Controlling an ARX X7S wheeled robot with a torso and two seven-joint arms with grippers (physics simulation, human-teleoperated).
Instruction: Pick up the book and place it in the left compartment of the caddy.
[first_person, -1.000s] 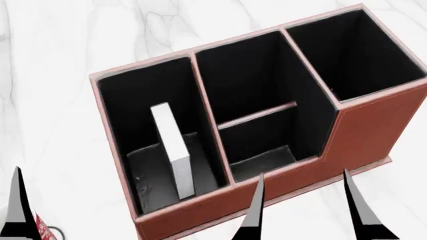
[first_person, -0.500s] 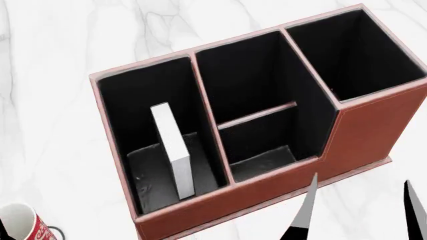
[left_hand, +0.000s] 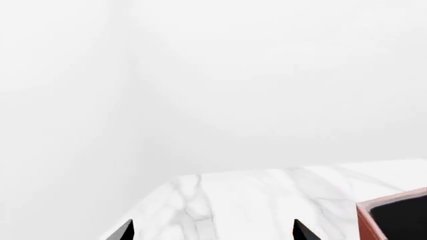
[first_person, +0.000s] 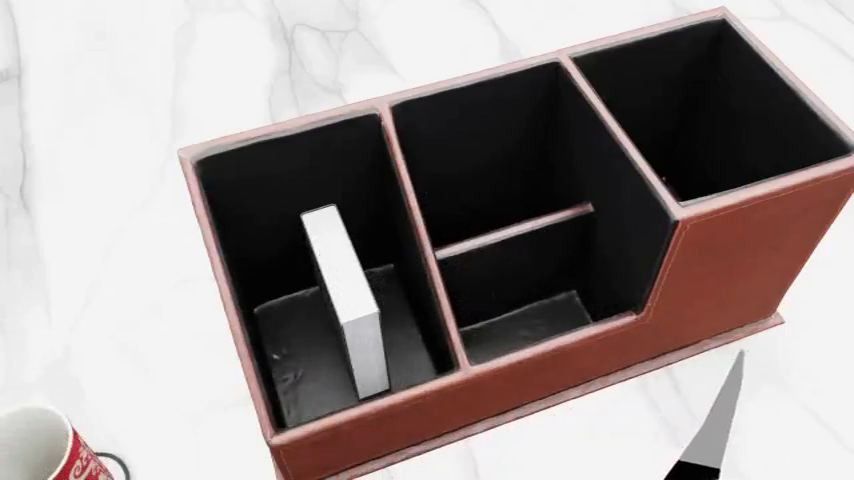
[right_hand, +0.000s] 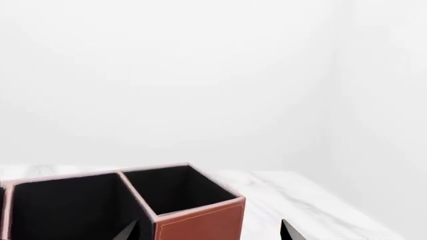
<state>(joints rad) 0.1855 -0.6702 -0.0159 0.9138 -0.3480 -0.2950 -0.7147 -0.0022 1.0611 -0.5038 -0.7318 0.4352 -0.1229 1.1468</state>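
Observation:
The reddish-brown caddy (first_person: 747, 260) stands in the middle of the head view. The book (first_person: 344, 300) stands on edge inside the left compartment (first_person: 267, 220), white page edges up, resting on the greyish floor; no gripper touches it. My right gripper (right_hand: 210, 232) is open and empty, its tips wide apart in front of the caddy's tall square section (right_hand: 200, 220). Only one right fingertip (first_person: 718, 415) shows in the head view, in front of the caddy's right end. My left gripper (left_hand: 213, 231) is open and empty over the marble, left of the caddy's corner (left_hand: 393, 215).
A red patterned mug (first_person: 40, 450) stands at the near left of the caddy on the white marble table (first_person: 120, 150). The table's edge (left_hand: 150, 200) shows in the left wrist view, with a plain white wall beyond.
The right gripper's fingers have drawn back to the right and down, so only one remains in the head view. The left finger has left that view, uncovering the mug. The book has not moved.

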